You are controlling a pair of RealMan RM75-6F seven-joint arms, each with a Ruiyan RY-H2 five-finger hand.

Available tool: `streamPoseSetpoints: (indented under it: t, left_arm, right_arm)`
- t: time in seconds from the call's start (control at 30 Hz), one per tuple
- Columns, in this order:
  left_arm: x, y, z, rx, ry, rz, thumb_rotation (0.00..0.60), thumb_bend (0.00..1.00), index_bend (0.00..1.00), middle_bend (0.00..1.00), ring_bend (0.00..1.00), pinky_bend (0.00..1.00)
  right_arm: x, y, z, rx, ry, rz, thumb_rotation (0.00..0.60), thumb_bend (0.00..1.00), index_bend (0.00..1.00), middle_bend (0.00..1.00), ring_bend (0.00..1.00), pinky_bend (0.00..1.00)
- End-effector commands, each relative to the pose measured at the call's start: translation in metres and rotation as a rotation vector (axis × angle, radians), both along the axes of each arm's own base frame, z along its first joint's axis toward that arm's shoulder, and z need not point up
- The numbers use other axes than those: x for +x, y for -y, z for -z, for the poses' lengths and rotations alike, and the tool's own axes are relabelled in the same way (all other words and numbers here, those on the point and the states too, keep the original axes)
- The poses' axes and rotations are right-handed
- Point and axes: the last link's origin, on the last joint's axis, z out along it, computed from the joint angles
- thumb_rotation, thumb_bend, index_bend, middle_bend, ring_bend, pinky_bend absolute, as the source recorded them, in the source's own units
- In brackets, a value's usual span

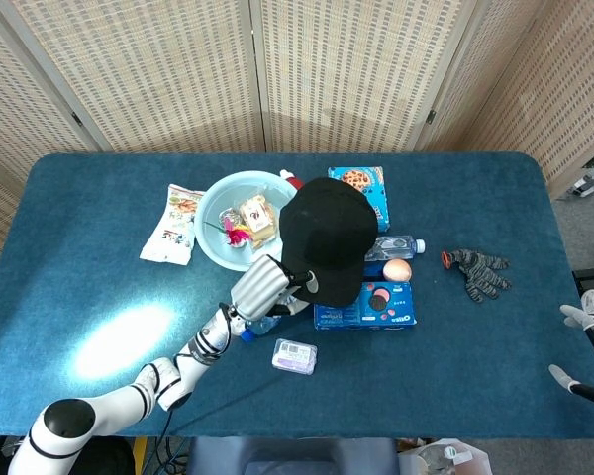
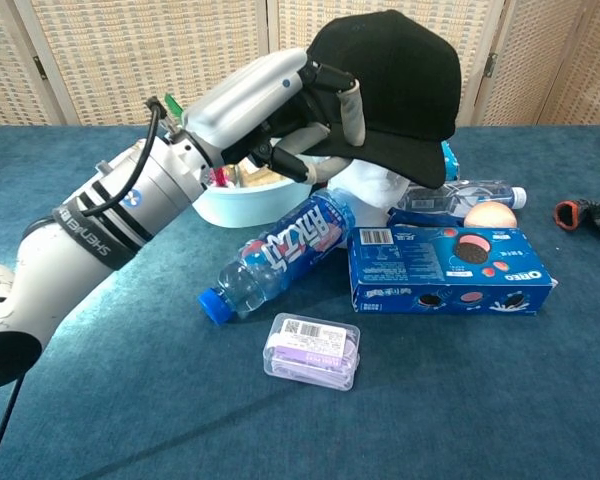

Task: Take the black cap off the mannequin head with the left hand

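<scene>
The black cap (image 1: 327,233) sits tilted on the white mannequin head (image 2: 373,188), mid table. In the head view the cap hides the mannequin head. My left hand (image 2: 270,100) grips the cap's brim from the left, thumb over it and fingers under it; the same left hand (image 1: 267,287) shows below the cap from above. The brim is raised, so part of the mannequin head shows beneath the cap (image 2: 400,70). Far off at the table's right edge my right hand (image 1: 589,351) holds nothing, its fingers spread.
A light blue bowl (image 1: 213,213) of snacks stands behind my left hand. A lying water bottle (image 2: 280,255), an Oreo box (image 2: 450,270) and a small clear box (image 2: 313,350) lie in front of the head. A glove (image 1: 480,272) lies to the right, a snack packet (image 1: 173,223) to the left.
</scene>
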Motion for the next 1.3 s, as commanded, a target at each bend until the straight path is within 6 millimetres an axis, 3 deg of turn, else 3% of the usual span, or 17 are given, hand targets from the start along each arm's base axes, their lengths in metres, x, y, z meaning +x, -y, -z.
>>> streamPoseSetpoints:
  t: [0.03,0.37,0.67,1.0,1.3]
  left_arm:
    - [0.004,-0.001,-0.003,-0.012,0.036,-0.033,0.600,0.37,0.63,0.98,0.99,1.00]
    - [0.017,-0.002,-0.021,-0.049,0.121,-0.083,0.600,0.42,0.68,1.00,1.00,1.00]
    - [0.043,-0.011,-0.036,-0.085,0.187,-0.129,0.600,0.43,0.69,1.00,1.00,1.00]
    - [0.067,-0.031,-0.052,-0.119,0.295,-0.225,0.600,0.43,0.69,1.00,1.00,1.00]
    - [0.068,-0.050,-0.073,-0.108,0.385,-0.305,0.600,0.43,0.68,1.00,1.00,1.00]
  right_arm:
    - [0.000,0.000,0.000,-0.001,0.000,-0.001,0.600,0.02,0.25,0.36,0.26,0.27]
    - [-0.001,0.000,0.000,-0.003,0.004,-0.004,0.600,0.02,0.25,0.36,0.26,0.27]
    - [-0.001,-0.001,-0.002,-0.010,0.007,-0.008,0.600,0.02,0.25,0.36,0.26,0.27]
    - [-0.006,-0.001,-0.002,-0.015,0.013,-0.004,0.600,0.02,0.25,0.36,0.26,0.27]
    - [-0.007,-0.002,-0.003,-0.018,0.016,-0.006,0.600,0.02,0.25,0.36,0.26,0.27]
